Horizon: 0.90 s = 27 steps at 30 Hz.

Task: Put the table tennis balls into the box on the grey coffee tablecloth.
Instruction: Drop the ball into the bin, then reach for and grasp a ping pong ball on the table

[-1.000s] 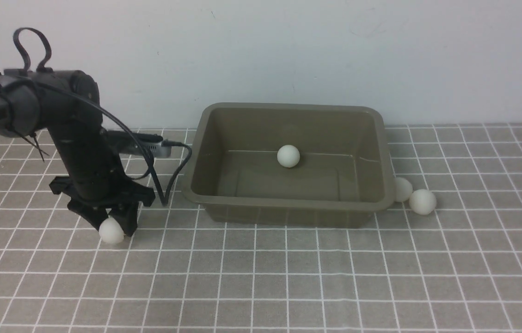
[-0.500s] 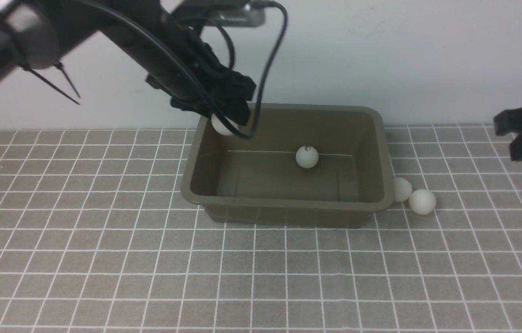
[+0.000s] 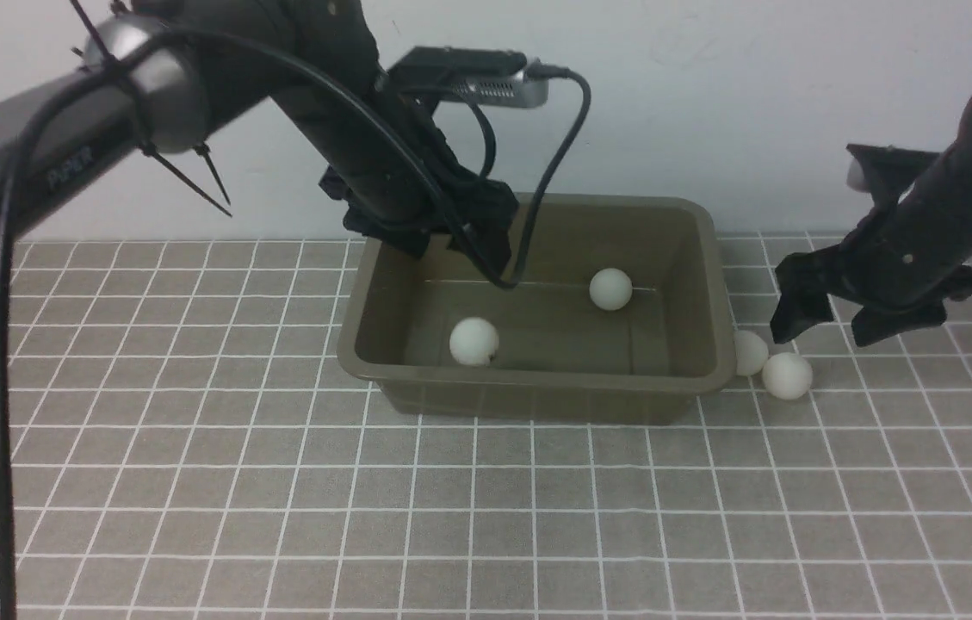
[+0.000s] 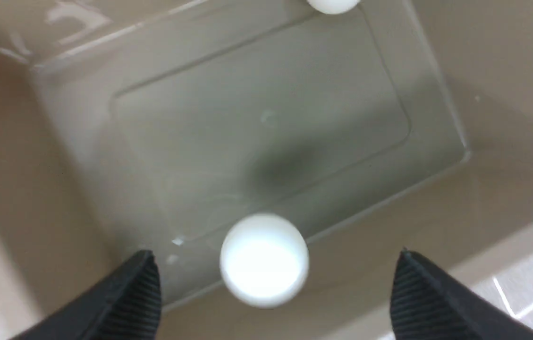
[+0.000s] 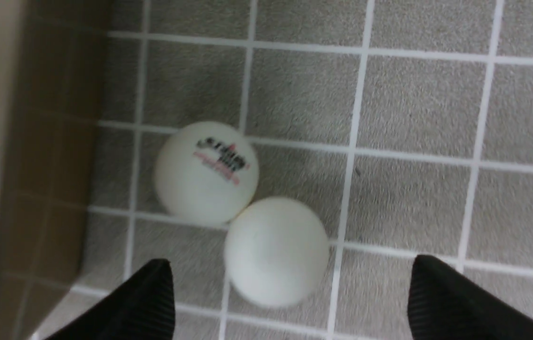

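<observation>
The olive-brown box (image 3: 537,392) stands on the grey coffee tablecloth (image 3: 486,517). Two table tennis balls lie inside it: one near the front left (image 3: 474,341), also in the left wrist view (image 4: 264,259), and one toward the back right (image 3: 610,288), at the edge of the left wrist view (image 4: 332,4). My left gripper (image 3: 460,250) hangs open and empty over the box's back left part. Two more balls touch each other on the cloth right of the box (image 3: 751,352) (image 3: 787,375); in the right wrist view one is printed (image 5: 206,172) and one plain (image 5: 275,251). My right gripper (image 3: 826,323) is open above them.
A white wall runs behind the box. A black cable (image 3: 550,172) loops from the left wrist camera down over the box's back rim. The box's outer wall (image 5: 25,141) shows in the right wrist view beside the two balls.
My left gripper carried a ball from the cloth at the left to over the box and let it go; it now lies in the box. The other ball rolled right. My right arm came in.
</observation>
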{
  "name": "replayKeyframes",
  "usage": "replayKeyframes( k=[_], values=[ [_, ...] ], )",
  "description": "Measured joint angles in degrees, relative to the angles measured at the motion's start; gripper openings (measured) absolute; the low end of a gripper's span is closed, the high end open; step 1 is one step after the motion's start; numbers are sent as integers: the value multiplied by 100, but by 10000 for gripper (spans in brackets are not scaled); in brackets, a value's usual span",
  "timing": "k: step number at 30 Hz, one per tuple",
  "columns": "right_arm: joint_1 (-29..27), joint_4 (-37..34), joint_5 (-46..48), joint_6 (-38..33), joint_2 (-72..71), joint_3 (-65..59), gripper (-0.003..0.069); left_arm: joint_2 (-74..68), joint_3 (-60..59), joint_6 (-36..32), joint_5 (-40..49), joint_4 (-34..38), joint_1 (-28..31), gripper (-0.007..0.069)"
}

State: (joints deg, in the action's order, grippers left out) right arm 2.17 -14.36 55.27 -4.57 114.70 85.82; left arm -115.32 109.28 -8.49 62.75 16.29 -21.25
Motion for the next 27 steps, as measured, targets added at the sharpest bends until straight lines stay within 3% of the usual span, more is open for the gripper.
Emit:
replayKeyframes(
  k=[3, 8, 10, 13, 14, 22, 27],
  values=[
    [0, 0, -19, -23, 269, 137, 611, 222, 65, 0, 242, -72, 108, 456],
    [0, 0, -55, -41, 652, 248, 575, 745, 65, 0, 604, -245, 274, 101],
    [0, 0, -55, -45, 751, 248, 521, 885, 65, 0, 639, -336, 300, 30],
    [0, 40, -30, -58, 791, 248, 424, 1049, 71, 0, 664, -383, 300, 4],
    [0, 92, 19, -58, 791, 248, 345, 1130, 71, 0, 708, -389, 300, -3],
    [-90, 386, 510, 266, -22, 248, 361, 1285, 71, 0, 883, -522, 305, -5],
    [43, -91, 231, 238, -948, 252, 361, 1305, 71, 0, 891, -534, 305, -5]
  ],
)
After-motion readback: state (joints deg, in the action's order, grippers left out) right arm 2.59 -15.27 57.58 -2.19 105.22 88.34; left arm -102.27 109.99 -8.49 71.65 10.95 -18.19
